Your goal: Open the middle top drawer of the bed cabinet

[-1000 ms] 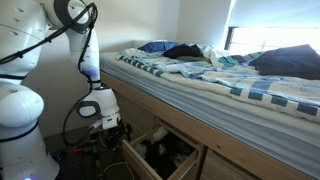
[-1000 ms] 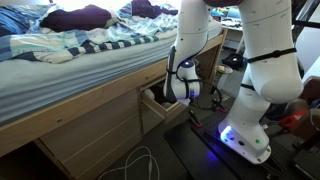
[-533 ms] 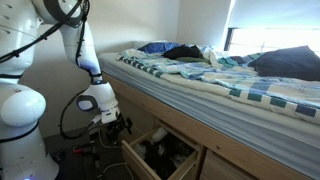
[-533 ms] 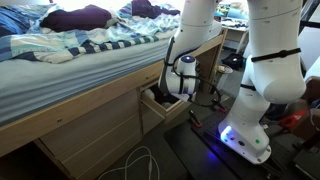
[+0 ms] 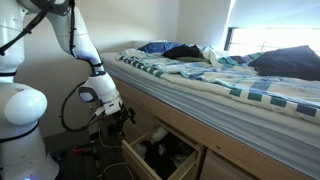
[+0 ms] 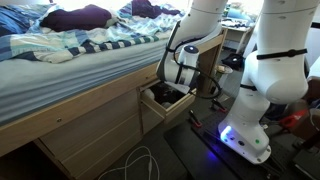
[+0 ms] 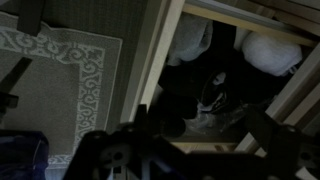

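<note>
- My jaws hang just above the middle top drawer (image 5: 141,163), near its front edge. They appear clear of it. The wrist view is dark, but they stand open.
- The drawer juts well out of the bed cabinet (image 5: 232,160) in both exterior views.
- Dark and pale contents (image 7: 215,85) lie inside the drawer.
- Striped bedding (image 5: 205,78) lies above the drawer.
- A patterned rug (image 7: 60,70) lies beside the drawer.

Striped bedding (image 5: 205,82) & patterned rug (image 7: 62,72)
</note>
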Tool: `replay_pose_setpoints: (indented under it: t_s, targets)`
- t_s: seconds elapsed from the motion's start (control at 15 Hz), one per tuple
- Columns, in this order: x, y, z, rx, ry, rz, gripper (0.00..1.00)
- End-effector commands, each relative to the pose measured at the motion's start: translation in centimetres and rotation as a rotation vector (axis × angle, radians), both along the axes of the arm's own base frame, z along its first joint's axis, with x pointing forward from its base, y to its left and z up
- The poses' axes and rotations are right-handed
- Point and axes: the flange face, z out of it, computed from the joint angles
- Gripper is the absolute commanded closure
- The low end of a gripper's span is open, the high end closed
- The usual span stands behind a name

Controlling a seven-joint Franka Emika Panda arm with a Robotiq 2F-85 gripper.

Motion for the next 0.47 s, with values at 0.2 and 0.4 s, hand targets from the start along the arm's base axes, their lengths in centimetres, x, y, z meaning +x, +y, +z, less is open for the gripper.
replay_pose_setpoints:
  t_s: [0.2, 0.4]
  targets:
    - [1.6, -1.0, 2.9, 0.020, -0.060, 0.040, 0.00]
    - [2.0, -0.9, 4.4, 0.045, -0.094, 0.050, 0.00]
